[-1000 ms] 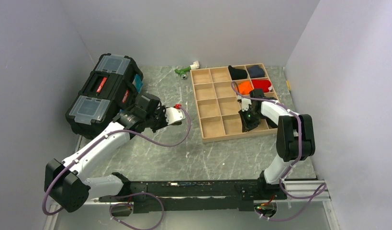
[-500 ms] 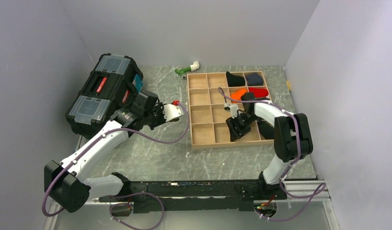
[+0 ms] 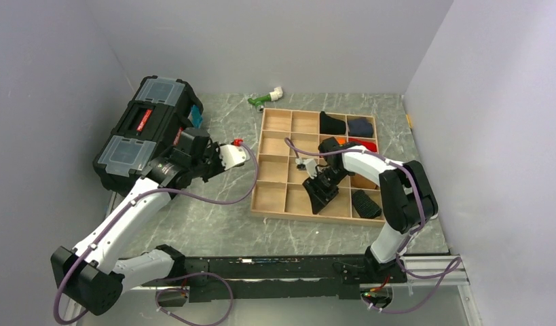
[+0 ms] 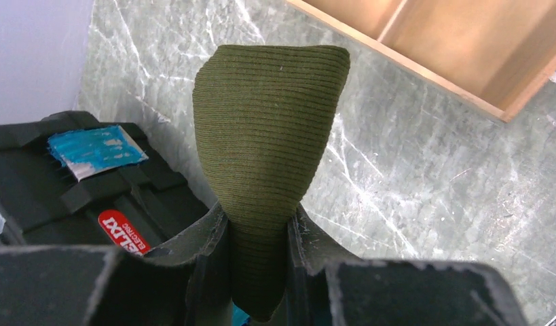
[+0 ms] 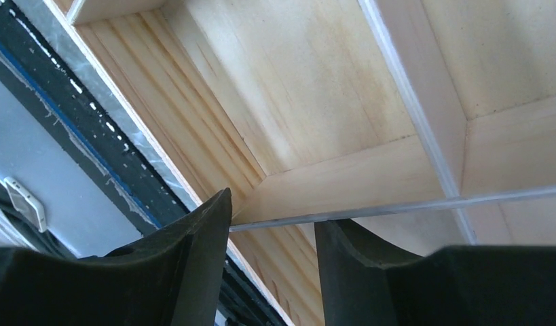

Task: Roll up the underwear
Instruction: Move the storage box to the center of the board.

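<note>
Shift since earlier: wooden tray [image 3: 288,214] has slid leftward across the table [image 3: 214,224], drawn by the right claw [image 5: 271,227]. It now lies nearer the left claw [image 4: 256,227], which has drawn back a little toward the toolbox [image 3: 146,129].
Left grip: left claw is clamped on the underwear [image 4: 268,149]. The olive ribbed cloth, bunched into a tight bundle, stands up from between the fingers, clear of the table.
Right grip: jaws apart, straddling the front outer wall of the tray, one finger on each side, with no squeeze visible.
Tray contents: empty cells lie beneath and around the right claw. A black roll [image 3: 366,204] sits in a cell just to its right, and coloured rolls fill cells farther out, beyond the claw.
Step in hand: rolling looks finished. This is judged to be bringing the tray within reach for stowing.
Next move: left claw should carry the bundle to the tray corner ahead and to its right and lower it into an empty cell. It should part only once the cloth is seated, so it does not unfurl. Right claw would best lift off the wall first, or hold there to steady the tray.
</note>
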You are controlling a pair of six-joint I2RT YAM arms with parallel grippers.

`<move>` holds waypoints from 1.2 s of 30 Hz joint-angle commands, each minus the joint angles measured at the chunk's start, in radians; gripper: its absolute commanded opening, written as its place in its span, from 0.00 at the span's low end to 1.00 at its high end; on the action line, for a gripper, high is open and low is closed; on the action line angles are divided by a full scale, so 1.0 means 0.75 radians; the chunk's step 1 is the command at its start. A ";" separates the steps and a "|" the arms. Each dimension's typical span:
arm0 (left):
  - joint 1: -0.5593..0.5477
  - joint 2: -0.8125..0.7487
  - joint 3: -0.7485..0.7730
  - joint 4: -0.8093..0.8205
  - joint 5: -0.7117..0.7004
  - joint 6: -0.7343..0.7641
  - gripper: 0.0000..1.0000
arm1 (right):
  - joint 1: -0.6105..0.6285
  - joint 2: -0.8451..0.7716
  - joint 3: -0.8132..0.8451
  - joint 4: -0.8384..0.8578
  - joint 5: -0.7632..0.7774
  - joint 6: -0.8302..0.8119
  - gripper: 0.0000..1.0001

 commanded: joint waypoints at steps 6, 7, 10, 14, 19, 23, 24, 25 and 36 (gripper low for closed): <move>0.028 -0.051 0.032 -0.049 0.016 0.037 0.00 | 0.113 -0.061 0.005 -0.140 0.003 -0.105 0.42; 0.027 -0.048 0.034 -0.051 0.020 0.038 0.00 | 0.112 -0.066 0.008 -0.148 0.014 -0.109 0.42; 0.028 -0.038 0.037 -0.055 0.046 0.036 0.00 | 0.117 -0.087 0.028 -0.182 -0.009 -0.124 0.47; 0.028 -0.022 0.028 -0.023 0.100 0.011 0.00 | 0.115 -0.139 0.079 -0.186 0.004 -0.106 0.53; 0.012 0.029 0.039 0.030 0.182 -0.020 0.00 | 0.063 -0.225 0.182 -0.207 0.061 -0.091 0.68; -0.034 0.080 0.081 0.109 0.208 -0.044 0.00 | -0.087 -0.280 0.262 -0.252 0.046 -0.111 0.69; -0.053 0.103 0.099 0.125 0.206 -0.054 0.00 | -0.139 -0.289 0.280 -0.256 0.034 -0.111 0.69; -0.081 0.128 0.121 0.141 0.205 -0.061 0.00 | -0.191 -0.297 0.296 -0.260 0.030 -0.112 0.69; -0.296 0.585 0.498 0.264 0.228 -0.205 0.00 | -0.675 -0.377 0.243 -0.064 0.229 0.010 0.69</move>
